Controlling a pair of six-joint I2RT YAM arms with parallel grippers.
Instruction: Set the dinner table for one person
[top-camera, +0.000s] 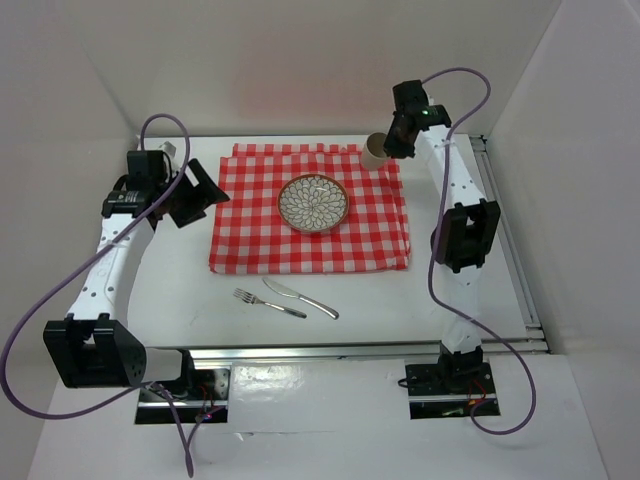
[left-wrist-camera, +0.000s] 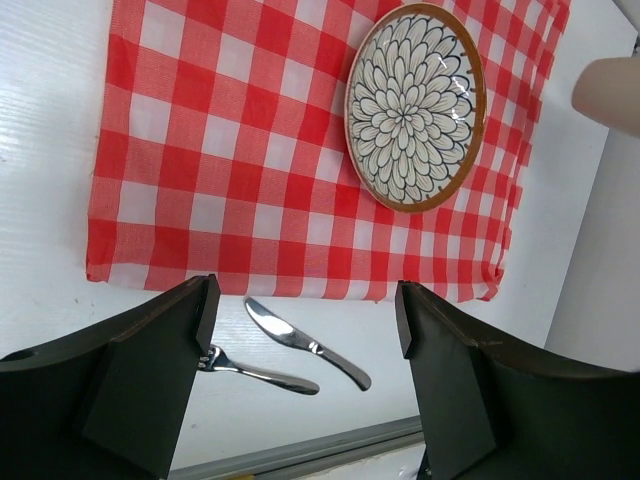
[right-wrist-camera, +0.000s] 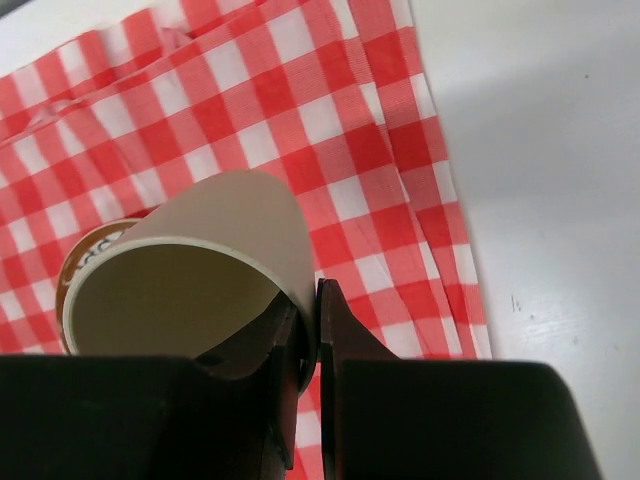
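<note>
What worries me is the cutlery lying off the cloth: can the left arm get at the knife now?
Probably yes. The left gripper is open and empty, and the knife lies uncovered on bare table near the cloth, though the fork lies close beside it.

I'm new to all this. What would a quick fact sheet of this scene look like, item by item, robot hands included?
cloth: red-and-white checked, spread on the table
plate: patterned, on the cloth
cup: at the cloth's far right corner, wall pinched by the right gripper
fork, knife: side by side on bare table in front of the cloth
left gripper: open, holding nothing
</note>
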